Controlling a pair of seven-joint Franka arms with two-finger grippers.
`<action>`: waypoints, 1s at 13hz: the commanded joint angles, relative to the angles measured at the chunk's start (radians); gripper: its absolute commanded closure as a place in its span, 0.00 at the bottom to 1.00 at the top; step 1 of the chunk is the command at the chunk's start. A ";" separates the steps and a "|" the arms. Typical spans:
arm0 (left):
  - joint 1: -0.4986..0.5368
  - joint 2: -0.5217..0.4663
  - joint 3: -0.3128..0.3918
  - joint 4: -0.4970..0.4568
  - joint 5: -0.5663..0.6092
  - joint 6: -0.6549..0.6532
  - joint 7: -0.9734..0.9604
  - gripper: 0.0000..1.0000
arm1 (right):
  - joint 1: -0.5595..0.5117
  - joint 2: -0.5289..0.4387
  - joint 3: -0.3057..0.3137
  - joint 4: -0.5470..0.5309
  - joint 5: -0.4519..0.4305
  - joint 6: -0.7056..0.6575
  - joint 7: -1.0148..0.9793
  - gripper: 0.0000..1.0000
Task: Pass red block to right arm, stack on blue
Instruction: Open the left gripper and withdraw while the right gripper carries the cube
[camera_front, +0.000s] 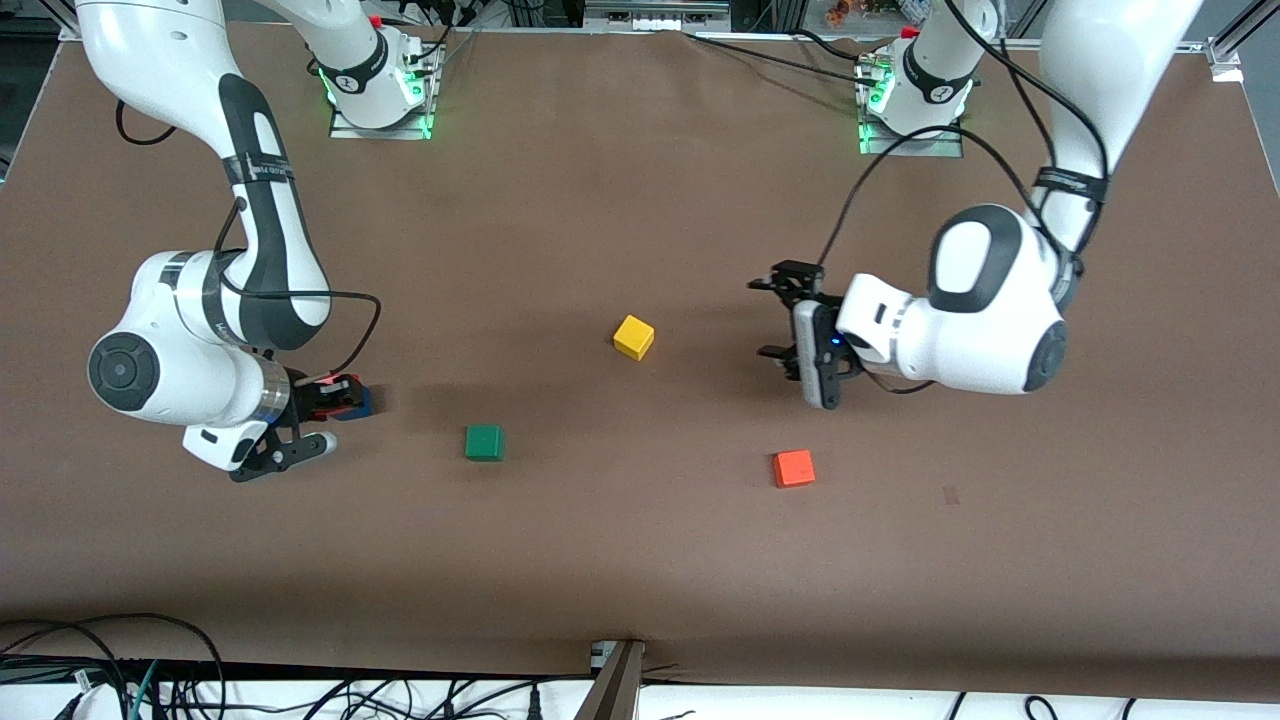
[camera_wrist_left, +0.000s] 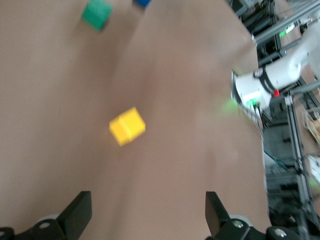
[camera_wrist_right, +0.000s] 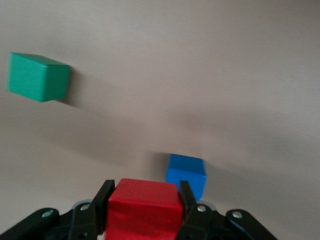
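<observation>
My right gripper (camera_front: 338, 397) is shut on the deep-red block (camera_front: 333, 392), low over the table at the right arm's end. In the right wrist view the red block (camera_wrist_right: 144, 207) fills the gap between the two fingers of the gripper (camera_wrist_right: 145, 195). The blue cube (camera_wrist_right: 186, 175) sits on the table just past the fingertips, partly hidden by one finger. In the front view only an edge of the blue cube (camera_front: 362, 402) shows beside the gripper. My left gripper (camera_front: 777, 316) is open and empty above the table beside the yellow cube; it also shows in its wrist view (camera_wrist_left: 148, 215).
A green cube (camera_front: 484, 442) (camera_wrist_right: 38, 76) lies near the blue one, toward the table's middle. A yellow cube (camera_front: 633, 336) (camera_wrist_left: 127, 126) lies mid-table. An orange-red cube (camera_front: 793, 467) lies nearer the front camera than the left gripper.
</observation>
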 joint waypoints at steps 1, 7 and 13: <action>0.061 -0.061 -0.005 -0.015 0.171 -0.118 -0.077 0.00 | 0.004 -0.029 -0.016 -0.083 -0.023 0.097 -0.028 0.91; 0.063 -0.171 -0.007 -0.015 0.518 -0.223 -0.398 0.00 | 0.016 -0.069 -0.019 -0.204 -0.024 0.246 -0.023 0.91; 0.064 -0.280 -0.005 0.057 0.546 -0.336 -0.988 0.00 | 0.027 -0.112 -0.016 -0.318 -0.023 0.349 -0.011 0.90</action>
